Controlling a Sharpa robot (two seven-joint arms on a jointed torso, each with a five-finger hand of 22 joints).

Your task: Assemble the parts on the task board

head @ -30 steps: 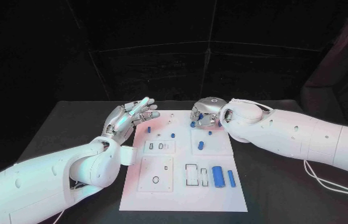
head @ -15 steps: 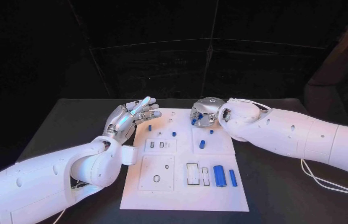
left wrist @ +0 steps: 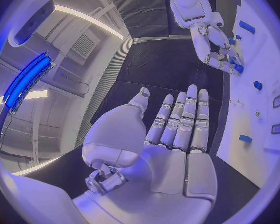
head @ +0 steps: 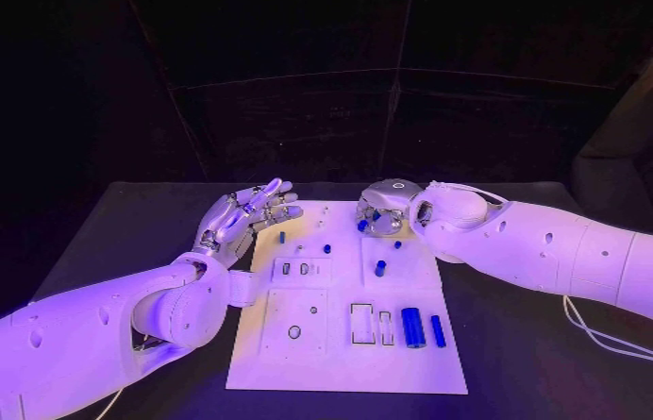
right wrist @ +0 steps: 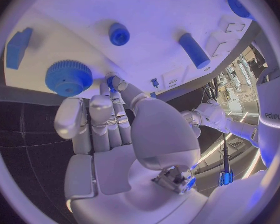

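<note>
The white task board [head: 307, 363] lies in the middle of the table. My right hand [head: 385, 208] hovers low over its far edge, fingers curled down, and pinches a small blue part [right wrist: 110, 80] between thumb and fingertip. Close by it on the board are a blue gear [right wrist: 68, 77], a round blue knob [right wrist: 119, 34] and a blue cylinder [right wrist: 194, 50]. My left hand [head: 252, 214] is raised beside the board's far left corner, palm sideways, fingers apart and empty. Two blue cylinders [head: 411, 327] lie at the near right.
Small blue pegs [head: 326, 248] stand on the board's far half, and another [head: 379, 269] lies mid-board. Empty slots [head: 360, 324] sit beside the cylinders. A blue block [right wrist: 18, 47] lies at the board's edge. The black table [head: 136, 241] surrounds the board.
My left hand's fingers are spread as before. The right hand stays over the board's far edge, hardly moved.
</note>
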